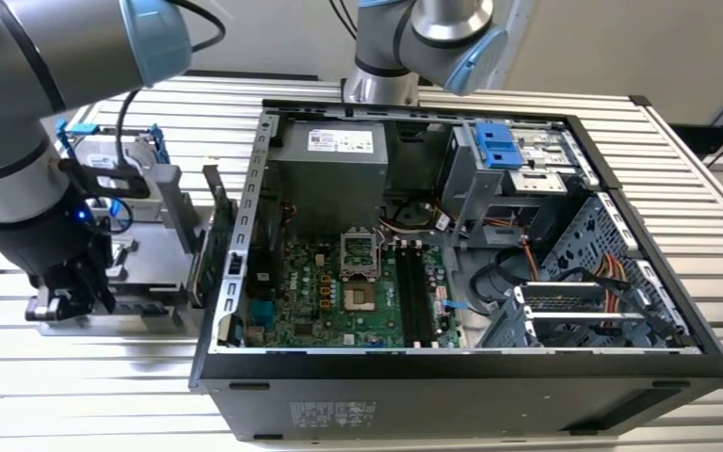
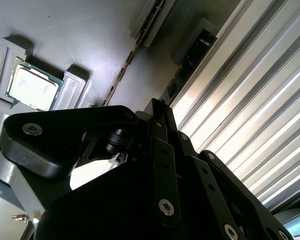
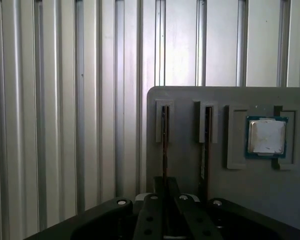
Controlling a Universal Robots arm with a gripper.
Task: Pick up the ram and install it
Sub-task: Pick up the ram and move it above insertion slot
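Note:
The ram [image 3: 164, 145] stands on edge in a slot of a grey holder plate [image 3: 185, 165], seen as a thin dark strip in both wrist views [image 2: 135, 50]. My gripper [image 3: 165, 187] is down over that plate, its black fingers closed on either side of the strip's near end [image 2: 157, 107]. In the exterior view the gripper [image 1: 72, 292] hangs low over the holder, on the exterior view's left of the open computer case [image 1: 462, 377]. The ram is still seated in its slot.
A second stick [image 3: 206, 145] sits in the neighbouring slot, and a square silver processor [image 3: 266, 136] lies in a recess beside it. Inside the case, the motherboard's long black memory slots [image 1: 412, 292] run near the middle. A card [image 1: 215, 240] stands upright between holder and case.

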